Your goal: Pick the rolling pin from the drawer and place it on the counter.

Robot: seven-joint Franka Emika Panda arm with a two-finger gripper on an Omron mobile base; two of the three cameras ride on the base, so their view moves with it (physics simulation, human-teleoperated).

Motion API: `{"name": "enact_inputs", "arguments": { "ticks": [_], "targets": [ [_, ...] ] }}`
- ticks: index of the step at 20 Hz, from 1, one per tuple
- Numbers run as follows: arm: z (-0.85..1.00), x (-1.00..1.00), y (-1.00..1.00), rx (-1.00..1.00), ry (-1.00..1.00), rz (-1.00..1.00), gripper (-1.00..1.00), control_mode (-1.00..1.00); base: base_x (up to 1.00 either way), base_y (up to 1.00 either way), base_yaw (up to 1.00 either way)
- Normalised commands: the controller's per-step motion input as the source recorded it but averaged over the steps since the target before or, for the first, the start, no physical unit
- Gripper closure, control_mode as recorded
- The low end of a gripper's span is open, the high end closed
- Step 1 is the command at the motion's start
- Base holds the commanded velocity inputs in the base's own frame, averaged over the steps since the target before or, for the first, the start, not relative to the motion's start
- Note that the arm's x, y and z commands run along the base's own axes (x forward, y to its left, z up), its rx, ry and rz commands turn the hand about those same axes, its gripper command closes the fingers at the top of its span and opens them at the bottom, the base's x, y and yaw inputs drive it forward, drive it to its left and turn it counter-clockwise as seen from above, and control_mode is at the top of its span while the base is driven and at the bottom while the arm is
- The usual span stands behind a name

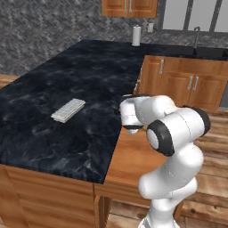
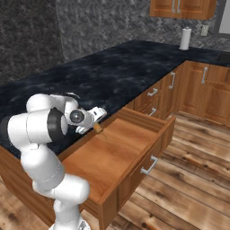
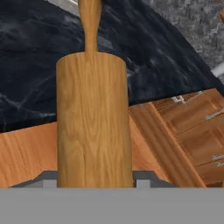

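Observation:
My gripper (image 2: 94,125) is shut on the rolling pin (image 3: 94,122), a light-brown wooden cylinder whose thin far handle (image 3: 90,26) points away over the counter. In the right base view the rolling pin (image 2: 99,130) hangs just above the open drawer's (image 2: 121,155) left side, by the edge of the black marble counter (image 2: 99,72). From the left base, the hand (image 1: 132,116) is at the counter's (image 1: 67,84) right edge over the drawer (image 1: 133,162), mostly hidden by the arm.
A flat pale grey ridged block (image 1: 68,110) lies on the counter left of the hand. A white paper towel roll (image 1: 136,35) stands at the far back. Cabinet doors with metal handles (image 1: 191,84) and a plank floor lie to the right.

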Motion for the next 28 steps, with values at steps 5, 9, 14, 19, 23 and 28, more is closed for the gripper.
{"name": "enact_inputs", "arguments": {
  "ticks": [5, 9, 14, 19, 23, 28],
  "targets": [
    [1.00, 0.00, 0.66, -0.44, 0.10, 0.41, 1.00, -1.00, 0.00, 0.00, 0.00],
    [1.00, 0.00, 0.76, -0.38, 0.23, 0.44, 1.00, -1.00, 0.00, 0.00, 0.00],
    [1.00, 0.00, 0.99, -0.35, 0.35, 0.41, 1.00, -1.00, 0.00, 0.00, 0.00],
    [0.78, 0.03, 1.00, -0.35, 0.43, 0.30, 1.00, -1.00, 0.00, 0.00, 0.00],
    [-0.16, 0.10, 0.74, -0.26, 0.44, 0.20, 1.00, -1.00, 0.00, 0.00, 0.00],
    [-0.85, 0.02, 0.06, -0.04, 0.44, 0.14, 1.00, -1.00, 0.00, 0.00, 0.00]
  ]
}}
